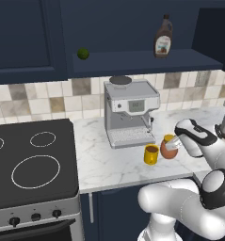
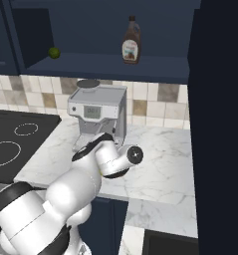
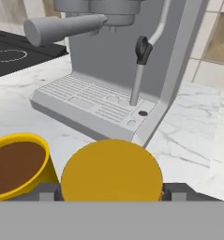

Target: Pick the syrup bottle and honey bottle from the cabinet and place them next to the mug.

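The squat orange honey bottle (image 1: 168,149) stands on the marble counter just right of the yellow mug (image 1: 151,154). My gripper (image 1: 176,143) reaches it from the right. In the hand view the bottle's yellow-orange lid (image 3: 111,168) sits between my gripper (image 3: 111,192) tips, which press against both its sides, and the mug (image 3: 15,168) is close on the left. The tall brown syrup bottle (image 1: 163,42) (image 2: 131,46) stands upright on the open shelf of the navy cabinet (image 1: 142,61) (image 2: 105,67).
A grey espresso machine (image 1: 130,113) (image 2: 98,112) (image 3: 113,47) stands right behind the mug and the honey bottle. A black stove (image 1: 34,164) (image 2: 11,139) lies to the left. A lime (image 1: 83,53) (image 2: 53,52) rests on the shelf's left end.
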Available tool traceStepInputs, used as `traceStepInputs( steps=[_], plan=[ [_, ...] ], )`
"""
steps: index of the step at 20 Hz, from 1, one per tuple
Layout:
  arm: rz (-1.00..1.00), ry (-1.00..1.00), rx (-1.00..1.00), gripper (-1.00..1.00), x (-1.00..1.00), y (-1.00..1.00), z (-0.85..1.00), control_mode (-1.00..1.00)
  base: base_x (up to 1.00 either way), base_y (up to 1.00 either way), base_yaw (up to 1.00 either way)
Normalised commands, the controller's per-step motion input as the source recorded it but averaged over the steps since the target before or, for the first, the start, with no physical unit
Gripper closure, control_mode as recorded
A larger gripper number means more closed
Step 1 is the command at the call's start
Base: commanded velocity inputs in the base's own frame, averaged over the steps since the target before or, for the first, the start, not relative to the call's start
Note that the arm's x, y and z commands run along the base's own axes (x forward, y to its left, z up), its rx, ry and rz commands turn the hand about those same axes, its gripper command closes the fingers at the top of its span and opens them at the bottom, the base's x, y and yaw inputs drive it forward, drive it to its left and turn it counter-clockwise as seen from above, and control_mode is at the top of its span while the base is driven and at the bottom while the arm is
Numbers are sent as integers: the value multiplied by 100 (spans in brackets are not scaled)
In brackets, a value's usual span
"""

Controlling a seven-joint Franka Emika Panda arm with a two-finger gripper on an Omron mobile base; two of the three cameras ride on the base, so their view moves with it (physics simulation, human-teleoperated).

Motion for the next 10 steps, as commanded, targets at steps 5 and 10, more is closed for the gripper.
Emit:
traceStepInputs(
  steps=[5,10],
  plan=[
    [0,0,0,100,0,0,-18,-100,0,0,0],
    [0,0,2,100,0,0,-29,-100,0,0,0]
  ],
)
